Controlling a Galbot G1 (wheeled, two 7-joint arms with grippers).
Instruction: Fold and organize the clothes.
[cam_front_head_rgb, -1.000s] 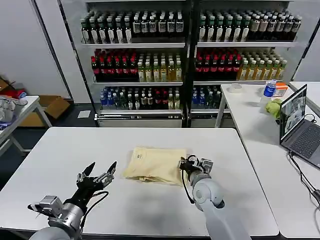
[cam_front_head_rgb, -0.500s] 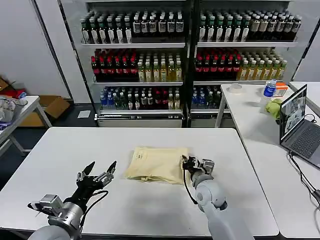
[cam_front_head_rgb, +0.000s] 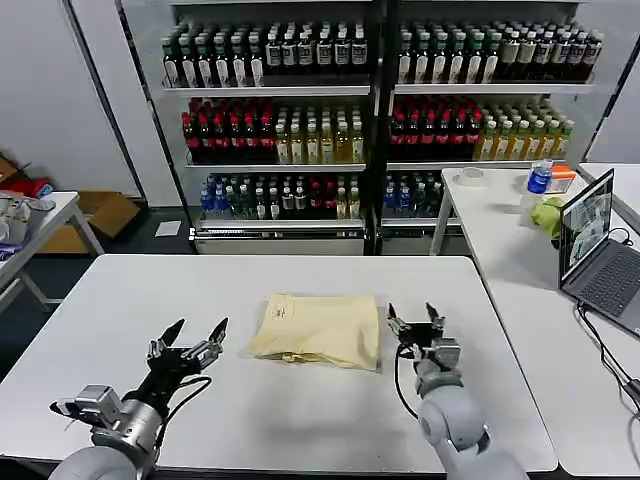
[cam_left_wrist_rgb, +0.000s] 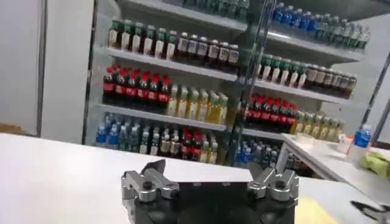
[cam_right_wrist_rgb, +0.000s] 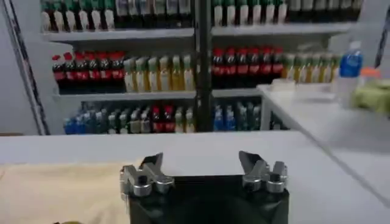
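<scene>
The clothes, one pale cream-yellow shirt (cam_front_head_rgb: 318, 330), lie folded into a flat rectangle at the middle of the white table (cam_front_head_rgb: 120, 300), with a small neck label on top. My right gripper (cam_front_head_rgb: 412, 315) stands open just right of the shirt's right edge, apart from it, with nothing between its fingers. My left gripper (cam_front_head_rgb: 200, 328) is open too, a short way left of the shirt near the table's front. The right wrist view has the open gripper (cam_right_wrist_rgb: 201, 159) with the shirt (cam_right_wrist_rgb: 61, 192) to one side. The left wrist view shows the open gripper (cam_left_wrist_rgb: 210, 169) and a corner of the shirt (cam_left_wrist_rgb: 311, 213).
A second white table (cam_front_head_rgb: 500, 230) stands at the right with a laptop (cam_front_head_rgb: 590, 240), a yellow-green cloth bundle (cam_front_head_rgb: 548, 215) and a blue bottle (cam_front_head_rgb: 540, 178). Shelves of drink bottles (cam_front_head_rgb: 300, 130) fill the back. A grey-white heap (cam_front_head_rgb: 12, 215) lies on a table at far left.
My right gripper has drawn away to the right from the shirt's right edge and now stands open. The shirt's edge has settled flat. The left gripper has barely moved.
</scene>
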